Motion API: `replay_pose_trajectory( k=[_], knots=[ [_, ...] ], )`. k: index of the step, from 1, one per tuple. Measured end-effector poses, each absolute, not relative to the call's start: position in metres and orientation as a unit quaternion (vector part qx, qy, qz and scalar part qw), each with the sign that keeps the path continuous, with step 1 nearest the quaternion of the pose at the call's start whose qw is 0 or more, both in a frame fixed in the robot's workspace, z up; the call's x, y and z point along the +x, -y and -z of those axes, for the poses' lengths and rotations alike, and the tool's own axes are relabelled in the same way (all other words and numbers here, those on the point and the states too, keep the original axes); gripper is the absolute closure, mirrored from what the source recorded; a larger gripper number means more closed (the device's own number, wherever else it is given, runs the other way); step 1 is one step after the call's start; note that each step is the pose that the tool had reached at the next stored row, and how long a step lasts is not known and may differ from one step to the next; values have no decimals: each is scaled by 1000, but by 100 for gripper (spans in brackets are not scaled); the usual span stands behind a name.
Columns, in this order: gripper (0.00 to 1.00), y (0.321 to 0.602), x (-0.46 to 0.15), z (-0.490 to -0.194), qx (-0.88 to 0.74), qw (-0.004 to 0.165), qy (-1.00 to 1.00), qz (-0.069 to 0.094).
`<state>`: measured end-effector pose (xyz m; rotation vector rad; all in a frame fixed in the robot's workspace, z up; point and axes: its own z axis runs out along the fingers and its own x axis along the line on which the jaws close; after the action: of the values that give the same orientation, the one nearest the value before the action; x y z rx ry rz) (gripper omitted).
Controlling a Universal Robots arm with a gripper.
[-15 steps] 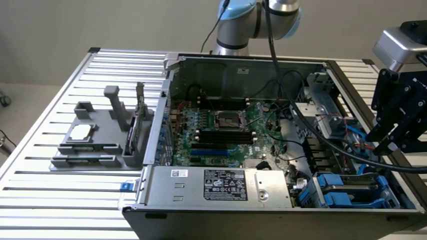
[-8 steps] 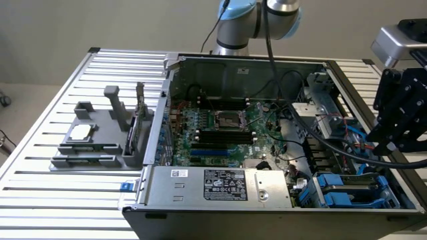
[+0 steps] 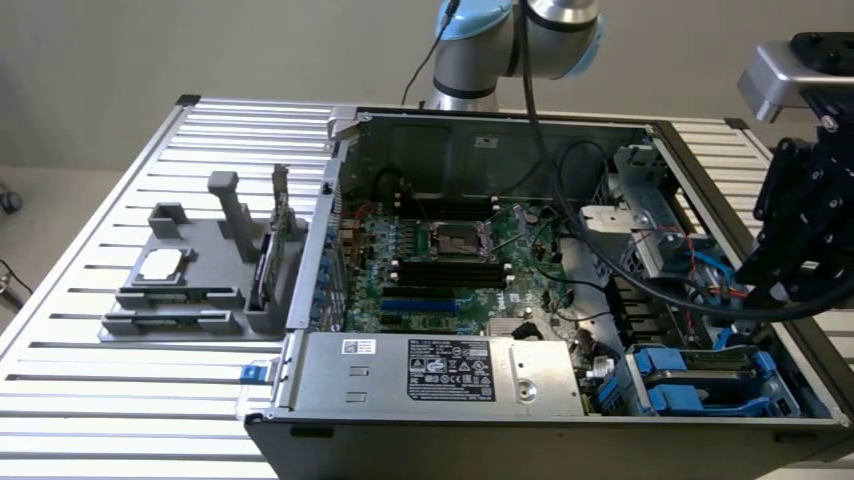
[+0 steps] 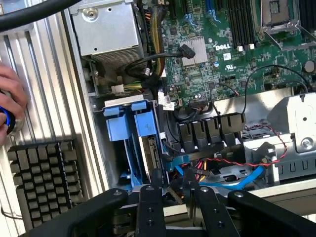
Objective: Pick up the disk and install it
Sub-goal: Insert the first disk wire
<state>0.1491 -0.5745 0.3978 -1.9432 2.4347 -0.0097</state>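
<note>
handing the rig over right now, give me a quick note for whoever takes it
Gripper: partly closed, probably holding something, hovering over the drive bay in a corner of the case.
Disk: on edge in its blue carrier in that bay, beside the power supply; not gripped.
Done: disk sits in the bay.
Left: full seating cannot be told, so the install is unconfirmed.
Note: a person's hand is on the table beside the case.

I see a plain, pale wall [image 3: 200, 45] behind the work table [image 3: 80, 330], whose metal top is made of long silver slats running side to side across the exterior view. At the exterior view's left, a beige floor [image 3: 40, 215] shows past the table's edge. A small dark shape [image 3: 7, 198] sits there, possibly a caster, and the light falls soft and even.
</note>
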Motion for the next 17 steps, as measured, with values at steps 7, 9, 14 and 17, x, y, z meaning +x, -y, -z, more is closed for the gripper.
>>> replay_pose_trajectory(
  k=[7,9,14,17],
  knots=[
    [69,574,149,-392,-572,13,-820,4],
    [69,574,149,-390,-558,13,-830,4],
    [69,574,149,-383,-519,13,-855,5],
    [69,574,149,-379,-496,13,-868,5]
  ],
)
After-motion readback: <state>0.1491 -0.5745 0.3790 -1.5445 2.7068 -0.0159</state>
